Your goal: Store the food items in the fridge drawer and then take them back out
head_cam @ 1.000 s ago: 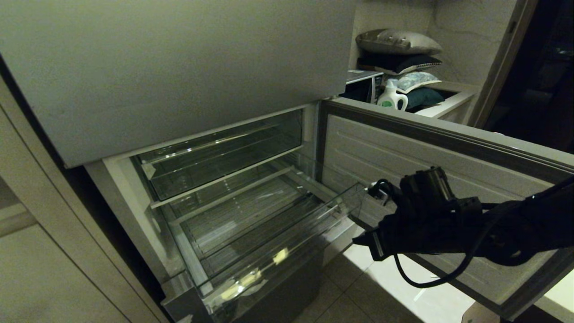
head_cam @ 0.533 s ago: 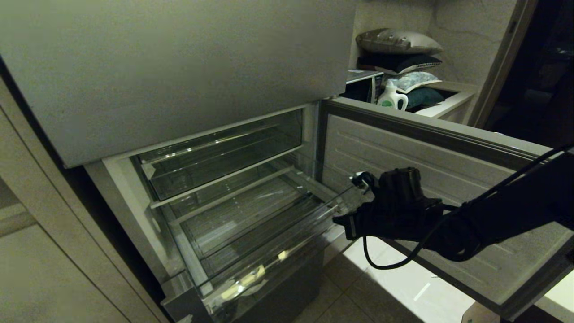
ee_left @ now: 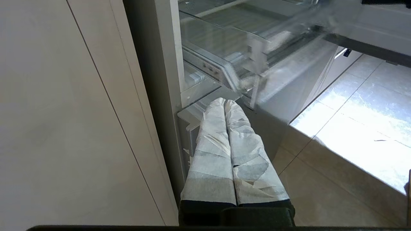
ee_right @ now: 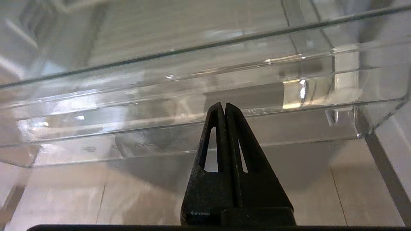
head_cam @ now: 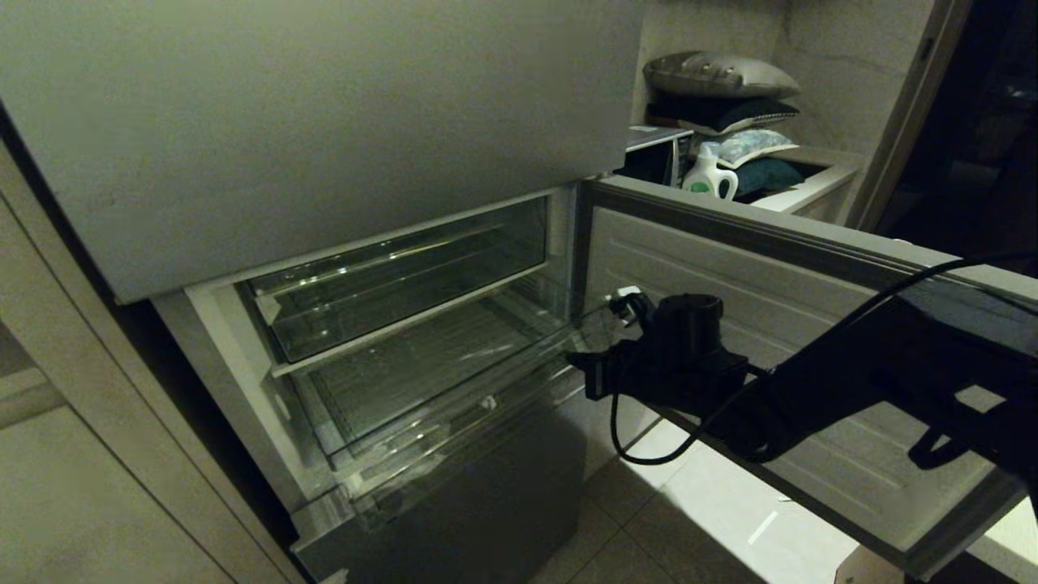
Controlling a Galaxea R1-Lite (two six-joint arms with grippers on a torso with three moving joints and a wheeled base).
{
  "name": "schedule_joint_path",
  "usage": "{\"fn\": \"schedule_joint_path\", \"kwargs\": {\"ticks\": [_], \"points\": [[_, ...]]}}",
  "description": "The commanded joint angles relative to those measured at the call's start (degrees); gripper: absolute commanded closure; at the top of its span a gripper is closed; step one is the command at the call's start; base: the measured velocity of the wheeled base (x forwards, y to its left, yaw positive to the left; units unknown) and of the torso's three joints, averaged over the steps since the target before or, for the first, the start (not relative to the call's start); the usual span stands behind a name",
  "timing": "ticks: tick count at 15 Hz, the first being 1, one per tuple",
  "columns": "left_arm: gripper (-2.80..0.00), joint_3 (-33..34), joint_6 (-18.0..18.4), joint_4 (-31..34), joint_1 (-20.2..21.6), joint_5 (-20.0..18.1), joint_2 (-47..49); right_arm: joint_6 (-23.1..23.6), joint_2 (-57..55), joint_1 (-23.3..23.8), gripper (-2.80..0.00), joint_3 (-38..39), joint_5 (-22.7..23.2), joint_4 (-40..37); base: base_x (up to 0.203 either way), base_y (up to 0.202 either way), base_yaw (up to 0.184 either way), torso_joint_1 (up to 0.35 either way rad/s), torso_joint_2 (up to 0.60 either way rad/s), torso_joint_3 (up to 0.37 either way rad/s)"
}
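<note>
Fridge drawer (head_cam: 422, 405) sat partly pulled out below the grey upper door panel (head_cam: 324, 122), nothing visible inside. Right end effector (head_cam: 580, 369), fingers pressed together, met the drawer's clear front lip at its right end. Open lower door (head_cam: 770, 268) flanked the drawer's right; tiled floor (head_cam: 649, 519) lay bare below. Left end effector (ee_left: 224, 104), tape-wrapped fingers together, hung beside the drawer's left corner. Drawer's rear was hard to make out.
</note>
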State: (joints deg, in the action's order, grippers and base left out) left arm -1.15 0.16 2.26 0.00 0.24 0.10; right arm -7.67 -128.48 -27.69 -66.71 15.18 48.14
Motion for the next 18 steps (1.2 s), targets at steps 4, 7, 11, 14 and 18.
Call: {"fn": "schedule_joint_path", "kwargs": {"ticks": [4, 7, 11, 14, 18], "points": [[0.00, 0.0, 0.0, 0.0, 0.0, 0.0, 0.1, -1.3, 3.5, -2.0, 0.00, 2.3, -1.4, 4.2, 0.000, 0.000, 0.000, 0.000, 0.00, 0.000], [0.00, 0.0, 0.0, 0.0, 0.0, 0.0, 0.1, -1.3, 17.7, -4.6, 0.00, 10.9, -4.6, -1.0, 0.000, 0.000, 0.000, 0.000, 0.00, 0.000], [0.00, 0.0, 0.0, 0.0, 0.0, 0.0, 0.1, -0.9, 44.6, -11.6, 0.00, 25.9, -10.0, -16.5, 0.000, 0.000, 0.000, 0.000, 0.00, 0.000], [0.00, 0.0, 0.0, 0.0, 0.0, 0.0, 0.1, 0.4, 67.1, -14.8, 0.00, 38.4, -10.9, -25.1, 0.000, 0.000, 0.000, 0.000, 0.00, 0.000], [0.00, 0.0, 0.0, 0.0, 0.0, 0.0, 0.1, 2.1, 91.9, -9.9, 0.00, 50.9, -13.2, -31.3, 0.000, 0.000, 0.000, 0.000, 0.00, 0.000]]}}
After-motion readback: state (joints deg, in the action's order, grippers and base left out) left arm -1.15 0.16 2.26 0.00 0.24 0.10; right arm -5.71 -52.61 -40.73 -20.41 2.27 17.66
